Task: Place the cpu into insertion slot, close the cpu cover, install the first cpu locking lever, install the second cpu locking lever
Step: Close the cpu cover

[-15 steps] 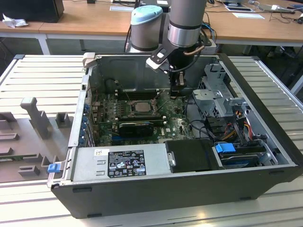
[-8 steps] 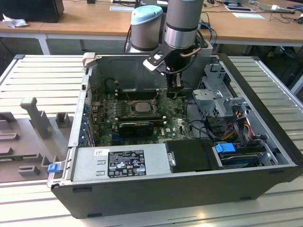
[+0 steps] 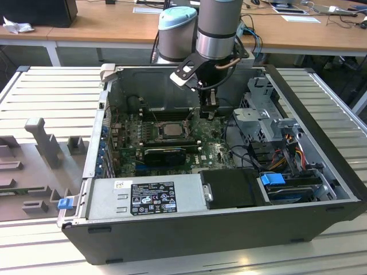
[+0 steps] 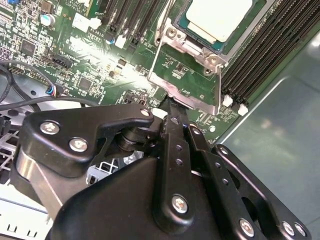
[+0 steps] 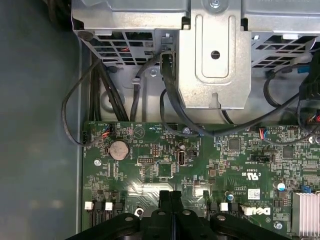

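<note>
The pale silver-beige cpu [image 4: 220,17] lies flat in the insertion slot [image 3: 156,132] mid-motherboard [image 4: 90,65] — the cpu cover [image 4: 218,87], a thin silvery frame, stands tilted open, its free edge touching the gripper [image 4: 171,107], whose fingers are pressed together.

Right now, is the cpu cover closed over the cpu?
No, the cpu cover stands open beside the cpu, whose pale top lies uncovered in the second wrist view.

Probably a lab: open computer case [image 3: 218,232], slatted metal bench [image 3: 51,86], wooden desks [image 3: 114,23].
</note>
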`<state>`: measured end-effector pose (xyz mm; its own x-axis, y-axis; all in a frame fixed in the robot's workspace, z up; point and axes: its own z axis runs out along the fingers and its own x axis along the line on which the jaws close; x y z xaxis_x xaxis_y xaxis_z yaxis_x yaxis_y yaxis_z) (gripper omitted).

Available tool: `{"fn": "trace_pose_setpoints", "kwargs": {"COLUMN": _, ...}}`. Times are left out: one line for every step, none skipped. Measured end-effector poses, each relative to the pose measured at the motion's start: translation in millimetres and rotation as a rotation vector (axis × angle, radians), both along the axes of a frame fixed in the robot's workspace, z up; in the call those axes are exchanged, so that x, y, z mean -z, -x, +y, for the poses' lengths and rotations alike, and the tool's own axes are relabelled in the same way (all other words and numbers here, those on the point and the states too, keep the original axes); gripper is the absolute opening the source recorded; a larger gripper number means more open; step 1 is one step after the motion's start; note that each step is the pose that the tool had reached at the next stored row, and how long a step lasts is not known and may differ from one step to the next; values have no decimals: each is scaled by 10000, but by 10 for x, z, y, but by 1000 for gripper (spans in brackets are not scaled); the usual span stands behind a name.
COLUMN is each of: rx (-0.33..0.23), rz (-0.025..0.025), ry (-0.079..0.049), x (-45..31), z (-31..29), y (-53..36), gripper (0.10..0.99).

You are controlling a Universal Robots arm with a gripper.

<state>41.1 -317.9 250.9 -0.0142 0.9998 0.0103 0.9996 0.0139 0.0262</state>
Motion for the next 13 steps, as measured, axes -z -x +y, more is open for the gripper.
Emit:
{"fn": "trace_pose_setpoints", "kwargs": {"rx": 0, "rz": 0, "ry": 0, "x": 0, "z": 0, "y": 5, "gripper": 106}}
{"fn": "trace_pose_setpoints", "kwargs": {"rx": 0, "rz": 1, "ry": 0, "x": 0, "z": 0, "y": 10, "gripper": 106}}
{"fn": "trace_pose_setpoints", "kwargs": {"rx": 0, "rz": 0, "ry": 0, "x": 0, "z": 0, "y": 20, "gripper": 106}}
{"fn": "trace_pose_setpoints", "kwargs": {"rx": 0, "rz": 0, "ry": 0, "x": 0, "z": 0, "y": 30, "gripper": 106}}
{"fn": "trace_pose_setpoints", "kwargs": {"rx": 1, "rz": 0, "ry": -1, "x": 1, "z": 0, "y": 44, "gripper": 106}}
{"fn": "trace_pose_setpoints", "kwargs": {"rx": 1, "rz": 0, "ry": 0, "x": 2, "z": 0, "y": 56, "gripper": 106}}
{"fn": "trace_pose_setpoints", "kwargs": {"rx": 0, "rz": 0, "ry": 0, "x": 3, "z": 0, "y": 68, "gripper": 106}}
{"fn": "trace_pose_setpoints", "kwargs": {"rx": 0, "rz": 0, "ry": 0, "x": 4, "z": 0, "y": 78, "gripper": 106}}
{"fn": "trace_pose_setpoints", "kwargs": {"rx": 0, "rz": 0, "ry": 0, "x": 4, "z": 0, "y": 89, "gripper": 106}}
{"fn": "trace_pose_setpoints", "kwargs": {"rx": 0, "rz": 0, "ry": -1, "x": 4, "z": 0, "y": 103, "gripper": 106}}
{"fn": "trace_pose_setpoints", "kwargs": {"rx": 1, "rz": 0, "ry": -1, "x": 4, "z": 0, "y": 114, "gripper": 106}}
{"fn": "trace_pose_setpoints", "kwargs": {"rx": 0, "rz": 0, "ry": -1, "x": 4, "z": 0, "y": 124, "gripper": 106}}
{"fn": "trace_pose_setpoints", "kwargs": {"rx": 0, "rz": 0, "ry": -1, "x": 4, "z": 0, "y": 140, "gripper": 106}}
